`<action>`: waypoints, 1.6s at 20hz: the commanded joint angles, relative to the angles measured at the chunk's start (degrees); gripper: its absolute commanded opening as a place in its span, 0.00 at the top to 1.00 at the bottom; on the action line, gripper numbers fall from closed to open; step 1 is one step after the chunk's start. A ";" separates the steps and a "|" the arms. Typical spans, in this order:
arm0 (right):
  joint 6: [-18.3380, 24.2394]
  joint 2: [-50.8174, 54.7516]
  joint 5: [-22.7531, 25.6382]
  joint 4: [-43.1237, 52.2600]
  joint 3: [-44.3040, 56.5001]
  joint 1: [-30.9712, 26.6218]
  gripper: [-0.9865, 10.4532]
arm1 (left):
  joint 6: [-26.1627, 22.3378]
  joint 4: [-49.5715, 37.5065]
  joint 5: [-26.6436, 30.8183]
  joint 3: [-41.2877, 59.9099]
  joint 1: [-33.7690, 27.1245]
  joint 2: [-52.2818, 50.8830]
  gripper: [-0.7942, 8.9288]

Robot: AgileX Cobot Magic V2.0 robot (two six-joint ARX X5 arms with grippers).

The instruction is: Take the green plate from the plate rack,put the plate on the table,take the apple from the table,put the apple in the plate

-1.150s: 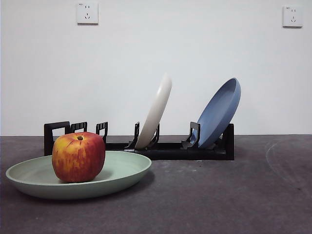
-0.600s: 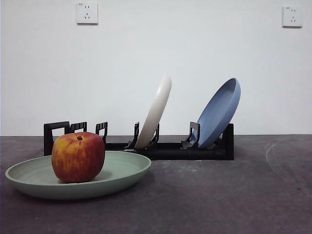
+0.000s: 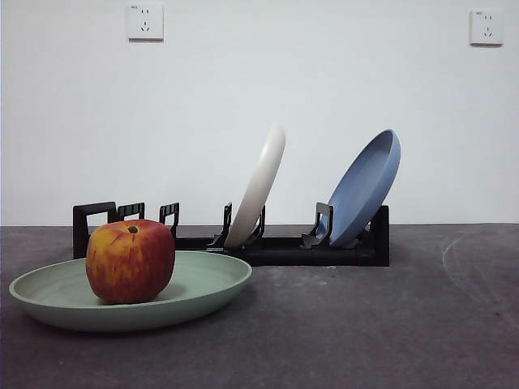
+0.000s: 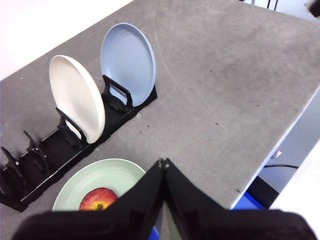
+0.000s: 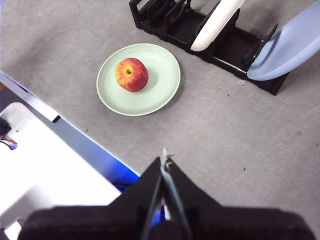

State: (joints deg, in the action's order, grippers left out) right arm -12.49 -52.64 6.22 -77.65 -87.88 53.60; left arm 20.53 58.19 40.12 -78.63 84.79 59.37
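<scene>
The left hand point(image 4: 163, 162) and the right hand point(image 5: 164, 156) are each seen raised high over the flat dark grey tabletop point(image 3: 365, 324), both with jaws pressed together and nothing gripped. Below and ahead of both hands, well apart from them, the large round red apple with yellow streaks point(image 3: 130, 261) is seated upright, stem dimple up, in the wide shallow pale mint-green plate point(image 3: 207, 284), which is laid flat on the tabletop. Farther from the hands, just behind that plate, the long low black plate rack point(image 3: 276, 247) is seen, with a cream-white round plate point(image 3: 258, 188) and a blue round plate point(image 3: 363, 188) leaned in its slots.
</scene>
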 commanded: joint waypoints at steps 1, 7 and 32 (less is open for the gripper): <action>-0.44 0.04 0.20 -1.40 0.42 0.04 0.92 | -0.68 -0.37 -0.55 0.22 -0.20 -0.02 0.93; -1.22 0.02 -0.17 -1.38 0.42 0.04 0.92 | 1.86 6.16 -0.52 0.22 -1.57 -0.04 0.93; -1.20 -0.11 2.82 -1.38 0.39 0.04 0.91 | -1.53 -16.83 -17.88 0.33 -38.23 -3.61 0.92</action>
State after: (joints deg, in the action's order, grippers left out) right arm -13.10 -52.71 8.82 -77.65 -87.88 53.60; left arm 20.38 42.09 25.28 -78.63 49.41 56.12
